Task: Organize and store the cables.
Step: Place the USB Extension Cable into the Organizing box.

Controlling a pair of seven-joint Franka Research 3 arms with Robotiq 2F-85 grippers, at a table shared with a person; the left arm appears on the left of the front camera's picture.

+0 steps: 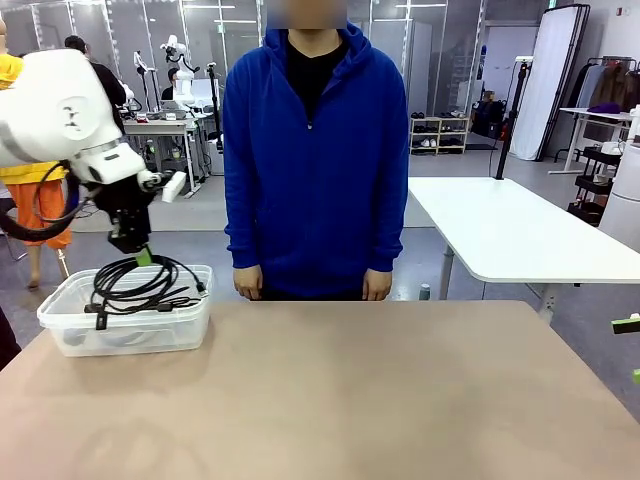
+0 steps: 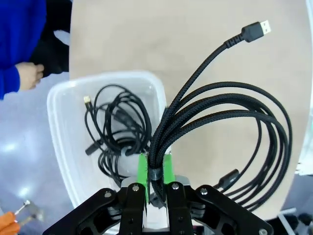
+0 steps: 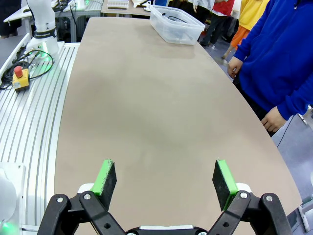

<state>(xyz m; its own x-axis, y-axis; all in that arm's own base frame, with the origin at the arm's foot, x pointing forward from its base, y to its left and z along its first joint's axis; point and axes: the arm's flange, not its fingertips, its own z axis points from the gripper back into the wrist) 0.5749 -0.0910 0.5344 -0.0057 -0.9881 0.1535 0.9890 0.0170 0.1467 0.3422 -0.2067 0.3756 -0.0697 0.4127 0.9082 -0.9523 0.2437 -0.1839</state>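
Across the tan table [image 1: 330,390], a person waits. Left gripper [image 2: 155,172] pinches a coiled cable [image 2: 230,122] at its tied neck, hanging over the clear bin [image 1: 60,325] where other cables [image 2: 117,132] lie. Right gripper [image 3: 165,178] stands wide, idle.

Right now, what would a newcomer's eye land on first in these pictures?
The left hand, shut on a coiled black cable, holds it over the clear plastic bin at the table's left end, where other black cables already lie. Across the table stands a person in a blue hoodie. The right hand hangs open above bare tabletop.
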